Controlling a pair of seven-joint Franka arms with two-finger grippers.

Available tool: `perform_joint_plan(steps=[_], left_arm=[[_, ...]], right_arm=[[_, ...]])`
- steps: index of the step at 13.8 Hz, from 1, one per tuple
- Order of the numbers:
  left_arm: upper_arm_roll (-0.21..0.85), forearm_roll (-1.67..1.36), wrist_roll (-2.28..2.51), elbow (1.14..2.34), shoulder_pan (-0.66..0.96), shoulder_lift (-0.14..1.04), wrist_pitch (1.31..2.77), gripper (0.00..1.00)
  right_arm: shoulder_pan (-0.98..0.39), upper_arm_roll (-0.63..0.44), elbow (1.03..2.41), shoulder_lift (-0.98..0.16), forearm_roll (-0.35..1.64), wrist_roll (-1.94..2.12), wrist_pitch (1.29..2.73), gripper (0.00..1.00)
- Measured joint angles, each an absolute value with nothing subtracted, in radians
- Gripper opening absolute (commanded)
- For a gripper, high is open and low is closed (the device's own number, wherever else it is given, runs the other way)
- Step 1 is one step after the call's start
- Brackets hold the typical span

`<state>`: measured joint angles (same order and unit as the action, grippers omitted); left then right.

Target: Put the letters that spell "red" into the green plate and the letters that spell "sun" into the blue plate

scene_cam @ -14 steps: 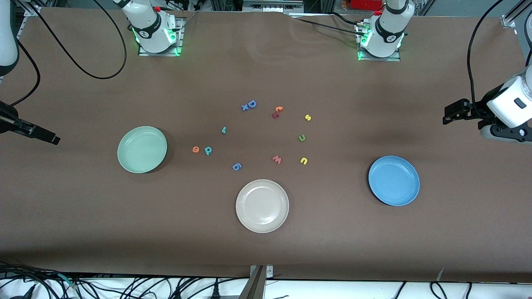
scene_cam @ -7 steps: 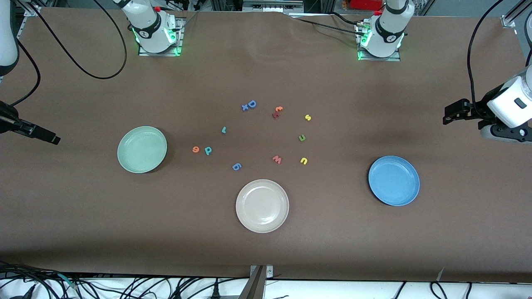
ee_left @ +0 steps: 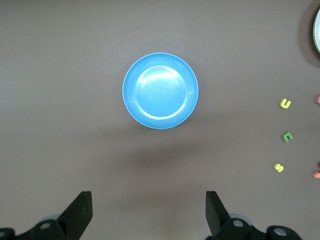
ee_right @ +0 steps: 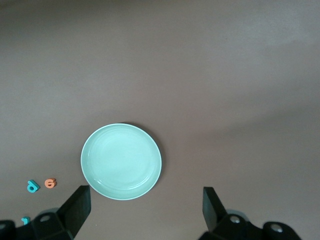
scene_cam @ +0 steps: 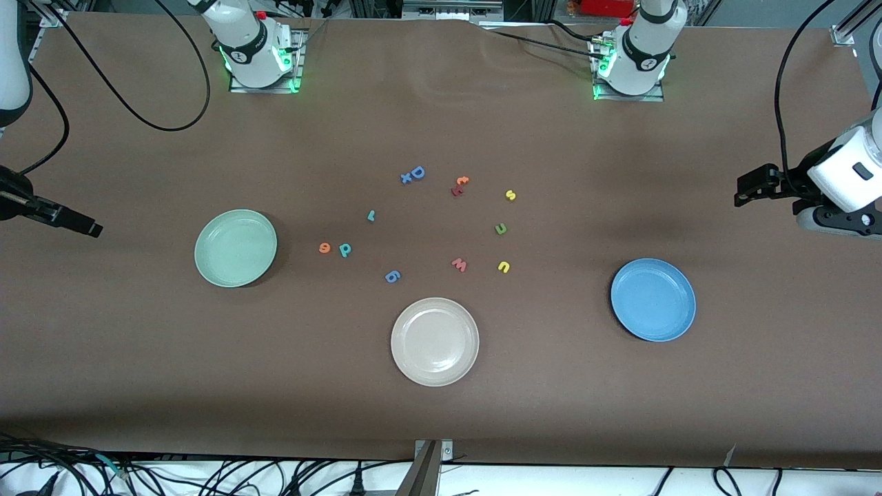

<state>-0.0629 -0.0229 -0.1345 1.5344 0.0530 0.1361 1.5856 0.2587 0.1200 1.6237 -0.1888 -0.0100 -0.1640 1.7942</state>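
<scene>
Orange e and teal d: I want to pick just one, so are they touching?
Apart. The front view shows a strip of bare brown table between the orange e and the teal d; the right wrist view shows the same gap.

Letters point(scene_cam: 501, 229) lie scattered between two plates point(scene_cam: 236, 248); third plate point(scene_cam: 435, 342) nearer camera.

A robotics lab bench: two white robot arm bases point(scene_cam: 256, 52) with green status lights bolted along twelve o'clock of a brown cloth-covered table point(scene_cam: 441, 413); loose black cables point(scene_cam: 138, 475) bundled at six o'clock; aluminium frame rails point(scene_cam: 854, 24) at one o'clock.
</scene>
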Motion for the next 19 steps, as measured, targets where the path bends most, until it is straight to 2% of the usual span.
perform_joint_plan(steps=[14,19], left_arm=[[-0.064,-0.023,-0.134,1.534,0.051,0.136,1.586,1.00],[-0.064,-0.023,-0.134,1.534,0.051,0.136,1.586,1.00]], right_arm=[[0.255,0.190,1.630,-0.190,0.008,-0.250,1.790,0.99],[0.254,0.267,1.635,-0.192,0.009,-0.391,1.790,0.99]])
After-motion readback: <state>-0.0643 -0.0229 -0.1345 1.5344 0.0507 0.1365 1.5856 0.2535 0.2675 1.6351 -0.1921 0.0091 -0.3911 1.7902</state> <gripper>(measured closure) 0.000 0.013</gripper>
